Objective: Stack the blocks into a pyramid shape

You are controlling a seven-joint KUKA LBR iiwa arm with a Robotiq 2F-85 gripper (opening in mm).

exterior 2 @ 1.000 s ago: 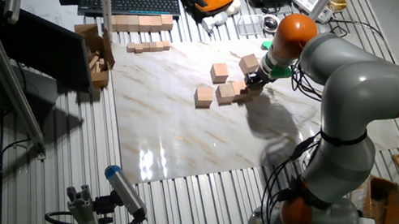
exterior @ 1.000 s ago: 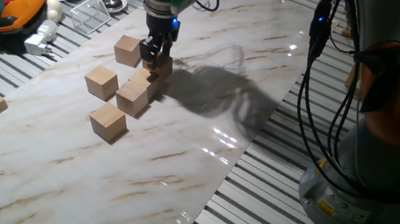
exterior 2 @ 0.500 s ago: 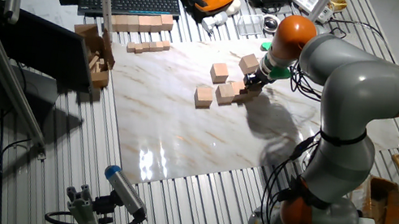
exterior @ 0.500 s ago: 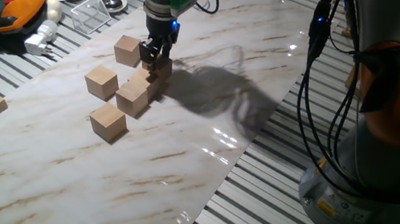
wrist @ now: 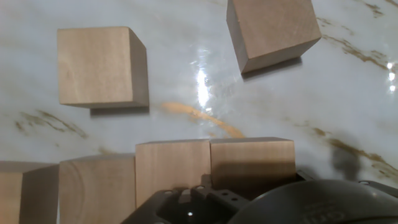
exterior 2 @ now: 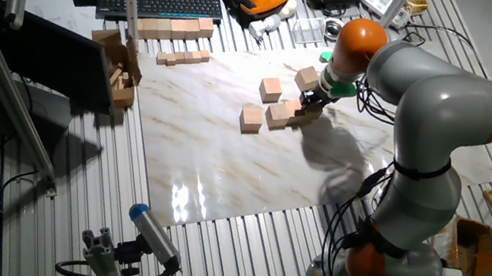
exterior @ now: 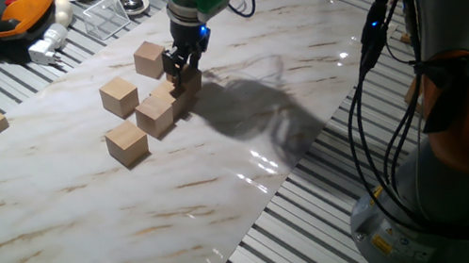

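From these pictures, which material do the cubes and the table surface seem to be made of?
The blocks look like unfinished light wood: faint grain, matte tan faces. The table surface looks like glossy marble or a marble-patterned sheet: white with brown veins and bright reflections. Which one, I cannot tell.

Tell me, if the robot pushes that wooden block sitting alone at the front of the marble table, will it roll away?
Probably not. The block is a cube with flat faces and sharp edges, so it would likely slide, not roll. The table looks glossy, so it may slide easily. It looks like solid wood, so it is likely stiff and won't squash.
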